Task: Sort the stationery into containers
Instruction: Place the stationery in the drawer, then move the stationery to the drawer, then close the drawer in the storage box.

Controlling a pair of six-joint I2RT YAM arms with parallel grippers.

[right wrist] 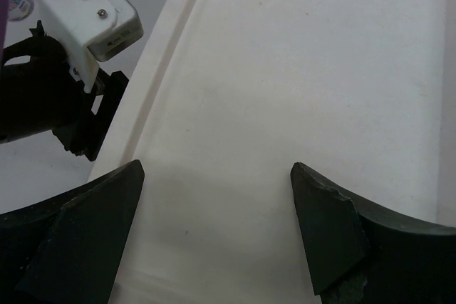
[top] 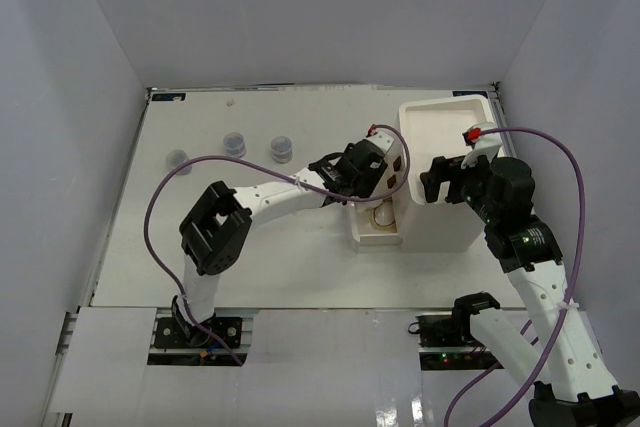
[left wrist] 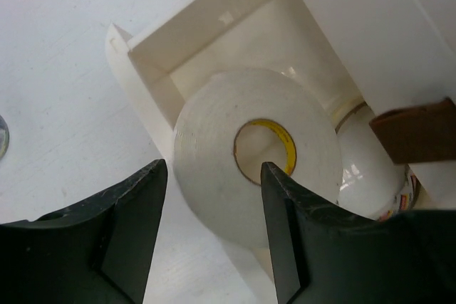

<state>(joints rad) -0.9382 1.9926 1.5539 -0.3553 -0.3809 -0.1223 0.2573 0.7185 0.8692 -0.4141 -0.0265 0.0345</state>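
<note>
Left gripper (left wrist: 214, 170), jaws apart and gripping nothing, hangs over the pulled-out drawer (left wrist: 153, 48), where the tape ring (left wrist: 206, 140) lies. Right gripper (right wrist: 217, 169), jaws wide and empty, hovers above the tray (right wrist: 285, 69). Three jars (top: 234, 142) stand far left on the table (top: 250, 267).

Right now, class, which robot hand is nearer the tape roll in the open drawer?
Left. The left hand is right at the tape roll; the right hand hovers over the organiser's top tray.

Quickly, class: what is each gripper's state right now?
Left gripper: open, gripping nothing; flat cream tape ring sits in white drawer.
Right gripper: open, empty, over white plastic tray.
</note>
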